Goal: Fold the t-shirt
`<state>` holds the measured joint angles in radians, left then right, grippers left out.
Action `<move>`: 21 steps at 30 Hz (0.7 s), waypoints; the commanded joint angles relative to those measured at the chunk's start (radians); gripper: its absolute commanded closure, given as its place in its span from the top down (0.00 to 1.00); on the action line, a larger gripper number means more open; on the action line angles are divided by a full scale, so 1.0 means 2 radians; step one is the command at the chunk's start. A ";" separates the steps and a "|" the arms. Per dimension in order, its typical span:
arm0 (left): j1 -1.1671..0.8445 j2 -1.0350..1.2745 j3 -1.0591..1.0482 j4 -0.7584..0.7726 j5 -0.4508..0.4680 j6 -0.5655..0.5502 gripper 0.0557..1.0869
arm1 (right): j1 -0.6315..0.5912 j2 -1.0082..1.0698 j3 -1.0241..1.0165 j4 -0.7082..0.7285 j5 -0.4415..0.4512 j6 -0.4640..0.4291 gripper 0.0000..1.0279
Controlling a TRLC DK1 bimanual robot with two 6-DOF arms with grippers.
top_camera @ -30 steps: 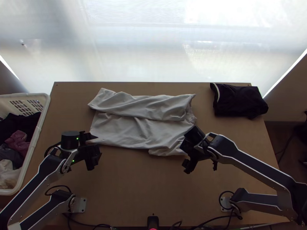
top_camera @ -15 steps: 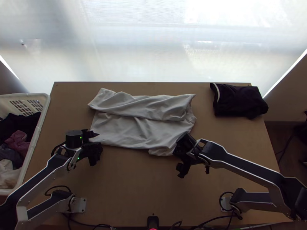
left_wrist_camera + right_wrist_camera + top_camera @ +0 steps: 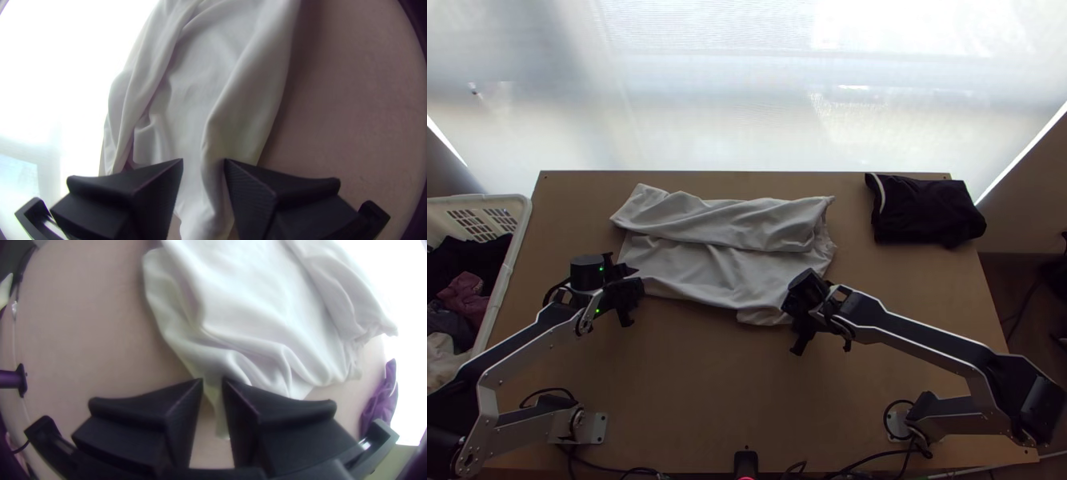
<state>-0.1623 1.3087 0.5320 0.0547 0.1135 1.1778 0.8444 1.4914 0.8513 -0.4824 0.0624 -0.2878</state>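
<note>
Grey-white cloth, one t-shirt (image 3: 723,276), lies part folded on the middle of the worktop (image 3: 707,384); the task is judged partly complete. Left to right: at the left near corner of the shirt, the left pincer (image 3: 203,160) stands with its fingers apart, a raised ridge of cloth showing between them, and no grip is evident. Across the shirt, the far part is turned over as a long, loosely creased band; the near part lies flat beyond it, except at the right near corner, where the cloth is rumpled and uneven. At that corner the right pincer (image 3: 212,380) has a narrow gap between its fingers and a loose end of cloth in view there; whether they touch it cannot be told. Outstanding, in this inspector's judgement: take up the near edge, bring it over the band, square the corners, then fold the length down. Count, left to right: one white basket (image 3: 521,232), holding garments (image 3: 463,296) of at least four shades, exact number not determinable as they overlap; one left pincer; one t-shirt; one right pincer; one dark garment (image 3: 927,212) with pale trim, lying compactly folded at the far right of the worktop
</note>
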 commanded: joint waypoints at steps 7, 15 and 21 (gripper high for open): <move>0.018 -0.003 0.043 -0.109 0.018 -0.030 0.04 | -0.021 -0.011 0.003 -0.025 -0.037 -0.007 0.03; 0.014 -0.101 0.067 -0.221 0.040 -0.090 0.04 | -0.053 -0.036 0.025 -0.121 -0.168 0.003 0.03; -0.019 -0.152 0.058 -0.274 0.039 -0.121 0.04 | -0.056 -0.047 0.010 -0.136 -0.184 0.005 0.08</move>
<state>-0.1574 1.1110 0.6510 -0.3771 0.1818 0.9943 0.7521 1.4204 0.8825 -0.6952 -0.2375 -0.2878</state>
